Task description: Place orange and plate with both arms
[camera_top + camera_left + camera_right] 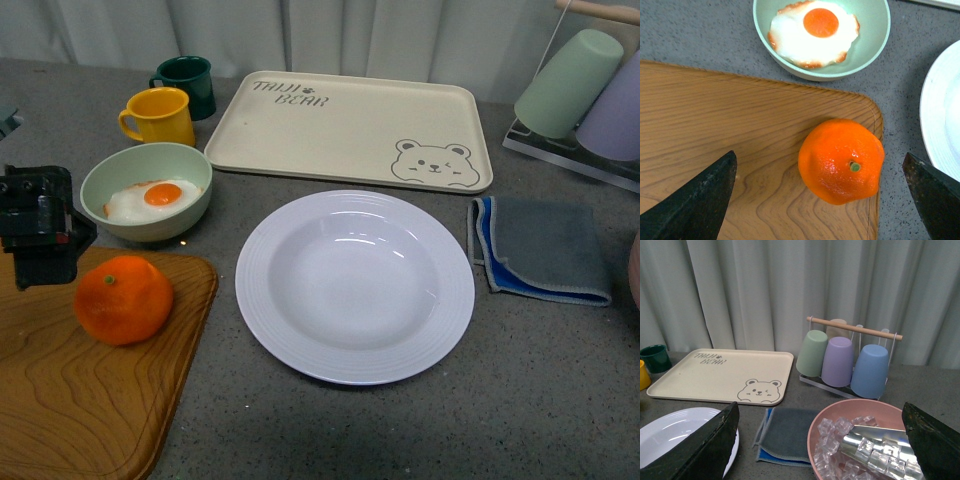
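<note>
The orange (123, 299) sits on a wooden board (80, 410) at the front left, its green stem spot facing up. My left gripper (42, 262) is open and hovers just left of and above it. In the left wrist view the orange (841, 161) lies between the spread fingers (700, 200), nearer the right one, and touches neither. The white plate (262, 300) stands empty mid-table, right of the board; its rim also shows in the left wrist view (940, 105). My right gripper (820, 410) is open and empty, out of the front view, and the plate's edge (670, 427) lies by one finger.
A pale green bowl (190, 215) holding a fried egg stands behind the board. Yellow (160, 115) and dark green (187, 83) mugs, the bear-print tray (350, 125), a grey-blue cloth (540, 245) and a cup rack (590, 90) lie further back. A pink bowl (840, 407) of ice lies ahead of my right gripper.
</note>
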### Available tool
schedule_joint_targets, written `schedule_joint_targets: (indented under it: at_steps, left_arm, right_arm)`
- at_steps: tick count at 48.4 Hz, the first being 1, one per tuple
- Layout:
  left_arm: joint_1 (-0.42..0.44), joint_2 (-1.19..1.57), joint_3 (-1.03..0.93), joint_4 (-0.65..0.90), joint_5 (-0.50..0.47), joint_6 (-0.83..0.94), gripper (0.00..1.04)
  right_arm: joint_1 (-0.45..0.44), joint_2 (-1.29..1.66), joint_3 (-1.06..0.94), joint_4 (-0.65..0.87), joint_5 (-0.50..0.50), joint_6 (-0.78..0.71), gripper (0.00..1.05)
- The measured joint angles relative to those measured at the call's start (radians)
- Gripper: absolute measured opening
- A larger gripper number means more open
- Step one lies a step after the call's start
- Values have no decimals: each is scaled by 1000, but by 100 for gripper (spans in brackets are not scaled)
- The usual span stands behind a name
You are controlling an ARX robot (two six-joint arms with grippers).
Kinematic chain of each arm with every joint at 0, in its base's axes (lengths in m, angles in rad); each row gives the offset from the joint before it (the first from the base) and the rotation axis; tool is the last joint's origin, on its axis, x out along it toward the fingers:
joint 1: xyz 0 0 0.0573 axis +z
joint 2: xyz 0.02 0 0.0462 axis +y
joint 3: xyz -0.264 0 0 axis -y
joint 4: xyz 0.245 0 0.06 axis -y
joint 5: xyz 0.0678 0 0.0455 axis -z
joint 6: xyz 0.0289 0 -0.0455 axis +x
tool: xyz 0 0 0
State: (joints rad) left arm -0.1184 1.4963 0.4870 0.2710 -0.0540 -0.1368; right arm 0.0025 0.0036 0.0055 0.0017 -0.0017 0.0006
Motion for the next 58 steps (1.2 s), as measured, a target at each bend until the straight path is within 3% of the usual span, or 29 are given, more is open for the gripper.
schedule_joint_targets:
  at_steps: [14,41,50,58]
  left_arm:
    - [-46,157,72,-5,52,-26,98]
    - [-29,280,146,-56,58,-19,98]
    - [-34,293,150,-48,50,-19,62]
    - [-37,295,151,-44,50,-19,50]
  right_arm:
    - [0,0,0,0,0,0,95]
    - [0,0,0,0,0,0,95]
    - [0,0,0,0,0,0,95]
    - [0,0,0,0,0,0,95]
